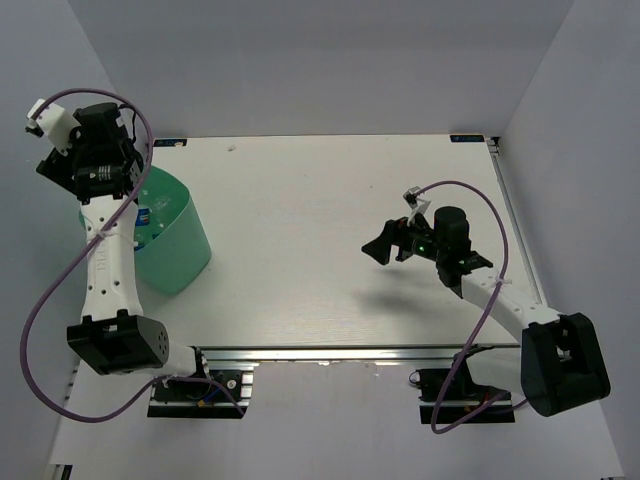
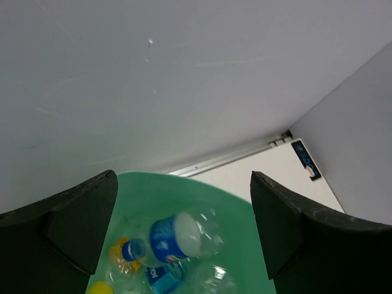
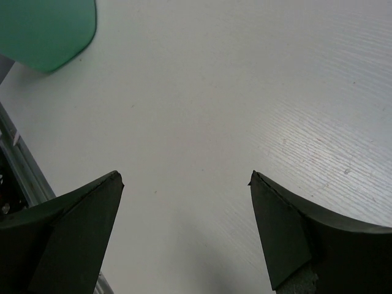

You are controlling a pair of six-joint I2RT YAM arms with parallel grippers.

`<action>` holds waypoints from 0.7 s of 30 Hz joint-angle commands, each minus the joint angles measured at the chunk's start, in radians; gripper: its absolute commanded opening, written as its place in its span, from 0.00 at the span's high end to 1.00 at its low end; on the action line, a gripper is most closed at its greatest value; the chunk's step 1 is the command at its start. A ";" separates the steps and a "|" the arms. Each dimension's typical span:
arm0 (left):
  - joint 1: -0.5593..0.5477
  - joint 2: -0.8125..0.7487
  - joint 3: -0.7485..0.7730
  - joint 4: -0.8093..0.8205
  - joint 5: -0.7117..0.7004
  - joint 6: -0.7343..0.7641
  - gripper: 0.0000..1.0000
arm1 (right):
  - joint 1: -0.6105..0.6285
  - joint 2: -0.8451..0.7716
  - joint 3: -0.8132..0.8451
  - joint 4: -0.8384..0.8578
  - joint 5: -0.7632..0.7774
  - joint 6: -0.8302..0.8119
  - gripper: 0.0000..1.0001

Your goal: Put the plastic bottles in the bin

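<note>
Peering down the left wrist view into the bin [image 2: 236, 211]: mint-green, rounded rim, smooth sloping walls. Plastic bottles [image 2: 180, 239] piled at the bottom of it, with clear bodies, blue labels, one blue cap [image 2: 132, 250] and a yellow-orange bit [image 2: 116, 262] at lower left. Cannot tell the exact count from here. Left pincer [image 2: 184, 190] spread wide above the bin, gripping nothing. Bin parked at the left edge of the counter [image 1: 320, 290], close to the left wall [image 1: 20, 220], partly under the left arm [image 1: 105, 260]. Right pincer [image 1: 381, 247] also spread and empty, hovering over bare counter right of centre, well apart from the bin. Open white surface between bin and right pincer. Aluminium rail [image 1: 330, 352] along the near edge.
</note>
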 commanded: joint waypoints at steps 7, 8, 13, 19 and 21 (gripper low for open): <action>-0.002 -0.200 -0.058 0.158 0.426 0.012 0.02 | 0.000 -0.070 0.028 -0.027 0.120 -0.003 0.11; -0.006 -0.205 -0.070 0.193 0.464 0.012 0.02 | 0.002 -0.075 0.028 -0.029 0.132 0.002 0.11; -0.191 -0.168 -0.087 0.252 0.470 0.036 0.02 | 0.002 -0.110 0.044 -0.104 0.293 0.028 0.11; -0.600 -0.040 -0.136 0.318 0.325 0.116 0.02 | 0.002 -0.210 0.021 -0.136 0.475 0.042 0.11; -0.675 -0.030 -0.217 0.353 0.313 0.107 0.02 | 0.002 -0.235 0.004 -0.141 0.569 0.054 0.11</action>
